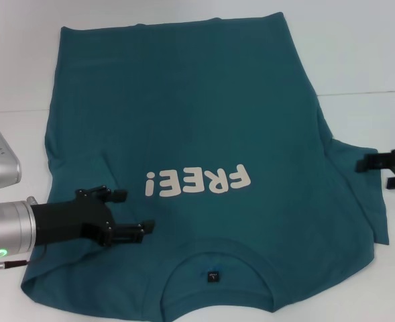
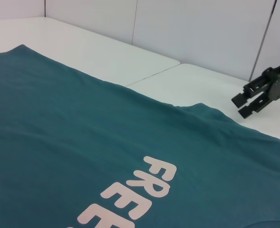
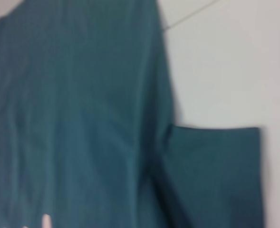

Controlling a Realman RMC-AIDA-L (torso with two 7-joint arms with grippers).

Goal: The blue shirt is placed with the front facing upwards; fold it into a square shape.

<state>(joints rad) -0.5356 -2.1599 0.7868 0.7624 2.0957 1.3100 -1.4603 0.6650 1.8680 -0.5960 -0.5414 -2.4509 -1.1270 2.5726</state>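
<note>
Both jaws flank blue shirt (image 1: 204, 134).

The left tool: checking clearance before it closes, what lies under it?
Under the open left tool lies the dark teal-blue cotton T-shirt, near its left shoulder. The white table directly beneath is hidden by cloth.
</note>
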